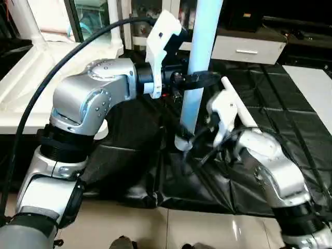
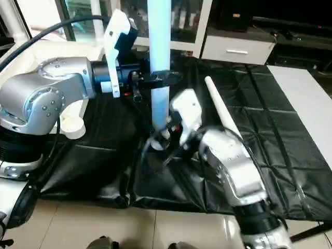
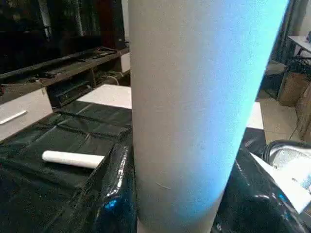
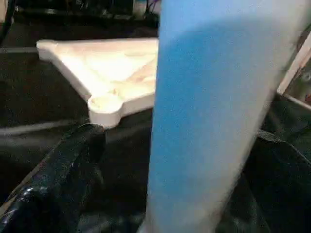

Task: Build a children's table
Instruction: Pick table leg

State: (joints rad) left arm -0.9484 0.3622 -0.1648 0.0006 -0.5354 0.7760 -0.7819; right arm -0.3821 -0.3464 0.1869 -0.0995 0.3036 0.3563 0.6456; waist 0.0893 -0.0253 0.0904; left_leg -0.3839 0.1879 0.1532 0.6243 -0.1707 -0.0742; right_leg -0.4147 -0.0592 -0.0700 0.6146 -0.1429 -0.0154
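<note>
The left gripper (image 1: pixel 199 79) is clamped around a white table leg (image 1: pixel 197 78), with its black fingers (image 2: pixel 168 78) hugging the tube partway up. The leg stands nearly straight up, and its bottom end sits low, just above the black sheet on the desk (image 1: pixel 270 104). The leg's top goes out past the edge of the picture.

The right gripper (image 1: pixel 199 142) is down low by the bottom end of that same leg. Its fingers stand wide apart, one on each side of the tube — loose, not squeezing it.

A second white leg (image 2: pixel 220 111) lies flat on the black sheet, just behind the right arm (image 2: pixel 228 166). In the left wrist view it rests alone on the sheet (image 3: pixel 73 158).

The white table top (image 4: pixel 104 73) lies on the robot's left side, near the left arm (image 1: pixel 88 98). One round corner socket (image 4: pixel 104 103) shows at its corner — nothing is in it.

Behind the desk stand white cabinets (image 1: pixel 244 46) with glass doors.
</note>
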